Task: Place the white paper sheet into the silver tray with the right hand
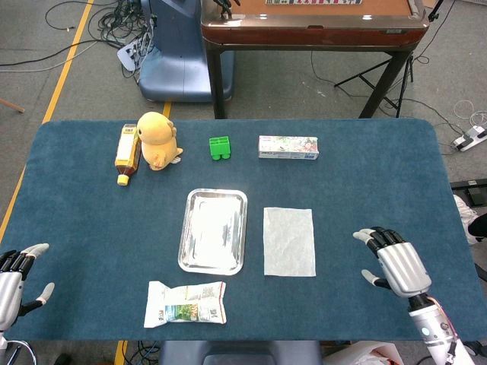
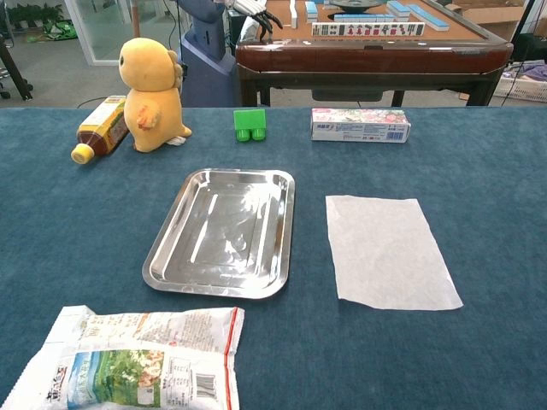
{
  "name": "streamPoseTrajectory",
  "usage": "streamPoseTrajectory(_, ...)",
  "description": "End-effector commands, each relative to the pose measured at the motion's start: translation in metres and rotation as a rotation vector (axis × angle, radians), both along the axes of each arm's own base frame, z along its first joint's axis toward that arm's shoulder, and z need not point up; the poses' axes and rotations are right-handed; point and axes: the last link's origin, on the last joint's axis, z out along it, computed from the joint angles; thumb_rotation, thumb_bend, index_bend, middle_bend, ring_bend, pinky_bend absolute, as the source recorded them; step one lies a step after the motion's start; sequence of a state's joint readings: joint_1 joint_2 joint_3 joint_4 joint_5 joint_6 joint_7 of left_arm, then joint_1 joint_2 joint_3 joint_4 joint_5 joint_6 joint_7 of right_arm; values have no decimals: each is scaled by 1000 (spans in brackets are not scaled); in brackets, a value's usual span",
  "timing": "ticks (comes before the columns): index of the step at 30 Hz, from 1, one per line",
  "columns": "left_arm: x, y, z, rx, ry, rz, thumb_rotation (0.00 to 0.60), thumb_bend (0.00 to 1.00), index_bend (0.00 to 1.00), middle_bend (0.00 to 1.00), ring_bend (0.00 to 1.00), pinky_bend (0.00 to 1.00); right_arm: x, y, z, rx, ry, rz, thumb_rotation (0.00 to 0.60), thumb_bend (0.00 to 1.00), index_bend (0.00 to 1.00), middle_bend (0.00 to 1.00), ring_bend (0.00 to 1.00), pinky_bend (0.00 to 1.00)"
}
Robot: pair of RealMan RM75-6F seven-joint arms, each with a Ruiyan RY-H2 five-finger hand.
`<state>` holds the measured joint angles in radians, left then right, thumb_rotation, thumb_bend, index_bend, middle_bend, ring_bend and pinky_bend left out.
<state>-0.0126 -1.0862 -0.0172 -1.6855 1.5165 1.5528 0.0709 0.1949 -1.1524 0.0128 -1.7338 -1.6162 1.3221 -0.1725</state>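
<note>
The right hand (image 1: pixel 396 266) shows only in the head view, low at about four o'clock from the picture's centre. It is held palm down, back plate facing up, with its fingers (image 1: pixel 373 237) spread apart and reaching toward ten o'clock; the thumb juts out on the near side toward nine o'clock. It holds nothing. Its wrist and forearm run off toward five o'clock, to the bottom edge.

The left hand (image 1: pixel 14 275) sits at the far edge at about eight o'clock, partly cut off. Its fingers point toward two o'clock, loosely apart, empty.
</note>
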Motion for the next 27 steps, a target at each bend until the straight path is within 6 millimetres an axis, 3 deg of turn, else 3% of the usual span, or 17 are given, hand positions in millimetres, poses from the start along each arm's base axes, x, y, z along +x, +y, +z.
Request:
streamPoseTrajectory(1, 0, -1, 0, 2, 0, -2, 600, 246, 199, 217, 208, 127, 11, -5, -12, 34, 3, 36, 600, 139, 269, 268, 177, 266)
streamPoseTrajectory(10, -1, -4, 2, 9, -3, 3, 600, 246, 199, 217, 208, 127, 38, -18, -52, 125, 12, 119, 600, 111, 305, 273, 177, 266)
streamPoseTrajectory(27, -5, -11, 5, 20, -4, 20, 600, 246, 199, 217, 208, 127, 66, -40, -124, 215, -18, 150, 600, 112, 354, 288, 177, 266)
